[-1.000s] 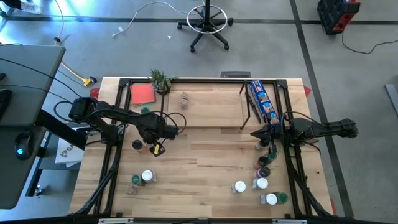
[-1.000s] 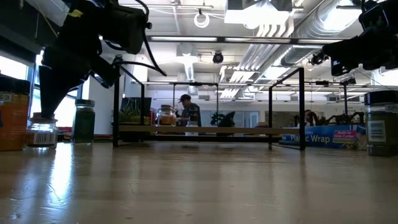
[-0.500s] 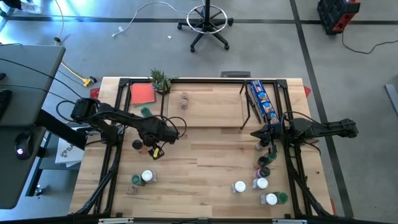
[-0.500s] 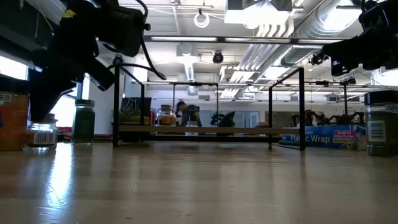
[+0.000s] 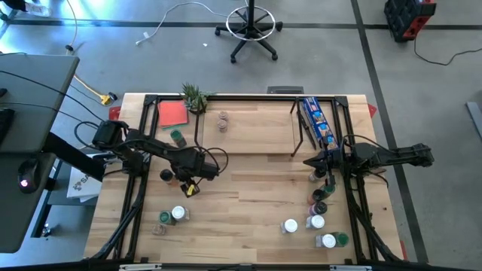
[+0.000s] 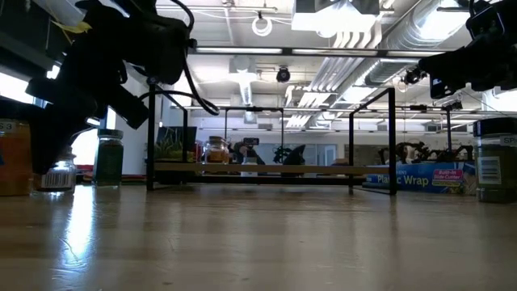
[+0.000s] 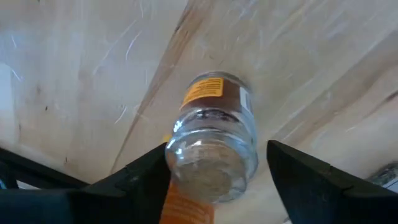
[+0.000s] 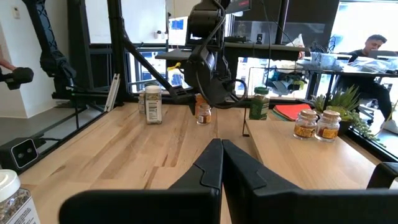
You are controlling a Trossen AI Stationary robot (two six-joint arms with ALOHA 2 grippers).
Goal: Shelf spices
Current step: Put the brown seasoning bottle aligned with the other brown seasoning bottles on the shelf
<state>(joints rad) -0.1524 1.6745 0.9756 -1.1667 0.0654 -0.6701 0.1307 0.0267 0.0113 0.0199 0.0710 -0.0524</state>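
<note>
My left gripper [image 5: 183, 179] hangs open over the table's left middle, pointing down. In the left wrist view its fingers [image 7: 144, 175] stand on either side of an upright clear-lidded spice jar [image 7: 214, 152] with brown contents and an orange label; I see no contact. The jar stands on its base on the table, in front of the shelf. The shelf [image 5: 248, 126] is a light-wood board on black legs at the far side, with two jars [image 5: 222, 120] on it. My right gripper [image 8: 222, 163] is shut and waits near the shelf's right legs [image 5: 310, 162].
Other jars stand near left [image 5: 172, 215], at the left by the shelf [image 5: 177, 138], and in a cluster along the right side [image 5: 320, 199]. A red square [image 5: 172, 113], a potted plant [image 5: 194, 96] and a blue packet [image 5: 318, 122] are on the far part.
My left gripper has sunk toward the clear-lidded jar and shifted slightly toward the table's near right, and its arm has swung with it. The right arm and the jars have kept still.
</note>
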